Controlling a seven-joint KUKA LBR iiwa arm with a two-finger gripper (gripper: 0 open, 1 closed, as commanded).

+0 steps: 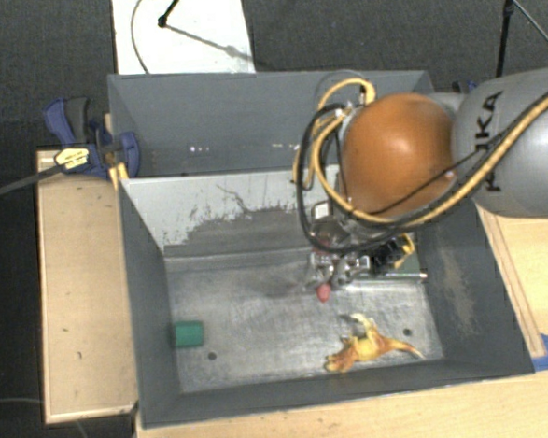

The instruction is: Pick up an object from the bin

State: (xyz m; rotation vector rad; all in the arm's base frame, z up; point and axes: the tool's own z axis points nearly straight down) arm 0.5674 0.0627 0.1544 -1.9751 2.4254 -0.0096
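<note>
Standing open under the camera, the grey metal bin [232, 291] held only a few loose things on its scratched floor. The arm [522, 149] reached in from the right, its orange cover [396, 153] over the bin's right half. The gripper [329, 273] hung low near the middle of the floor, right of centre; whether it was spread or pressed together could not be told.

A yellow toy figure [367, 349] lay near the gripper, in front of it and slightly to the right, close to the front wall. It was thin and limbed, like a small lizard or dinosaur. Its long axis ran left to right, roughly along the front wall; which end was its head could not be told.

A green block [188, 335] sat well apart, towards the front left corner. A small red piece [323, 293] showed just below the gripper, too small to identify.
</note>
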